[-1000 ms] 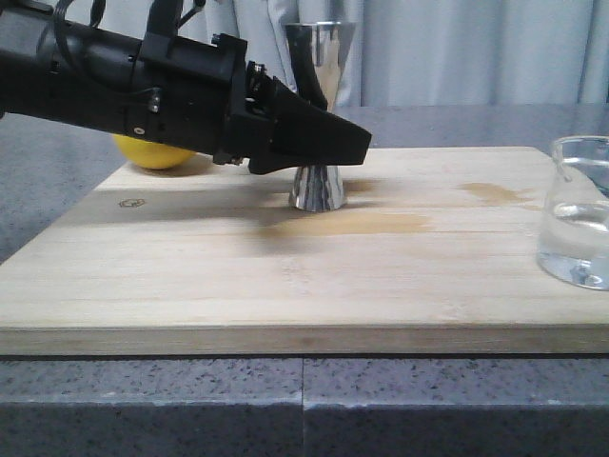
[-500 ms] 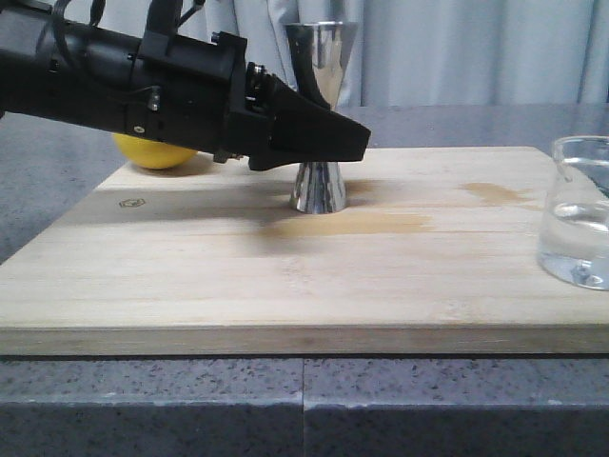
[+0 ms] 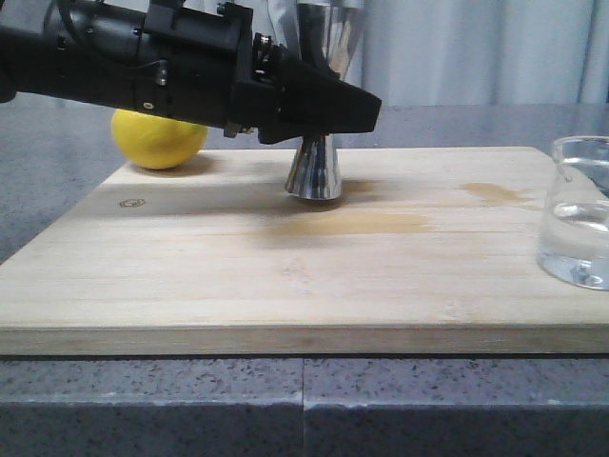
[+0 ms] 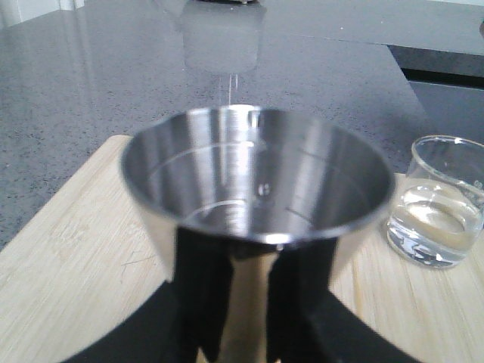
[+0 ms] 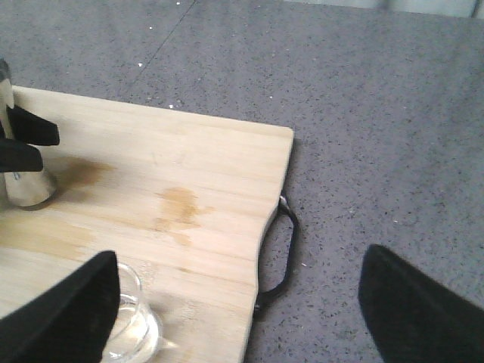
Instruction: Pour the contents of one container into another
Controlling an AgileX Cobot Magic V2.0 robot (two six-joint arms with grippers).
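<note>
Lemon (image 3: 159,139) at wooden board's (image 3: 285,276) far-left corner; grey stone counter (image 3: 190,400) beneath.

A pale wooden cutting board (image 3: 304,257) lies on the grey speckled bench (image 3: 152,400), and toward its back middle the tall shiny steel hourglass-shaped jigger (image 3: 314,171) is held at the waist by the left claw (image 3: 357,107), which reaches in from the left, the jigger's base tilted and just above the board. The small clear glass beaker (image 3: 576,214) stands on the board at its far right edge, well apart from the jigger, with clear liquid in it, and the right claw (image 5: 238,299) hangs over that corner with the beaker just inside one finger. A round yellow lemon (image 3: 159,139) sits on the board's back left corner, behind the left arm.
</note>
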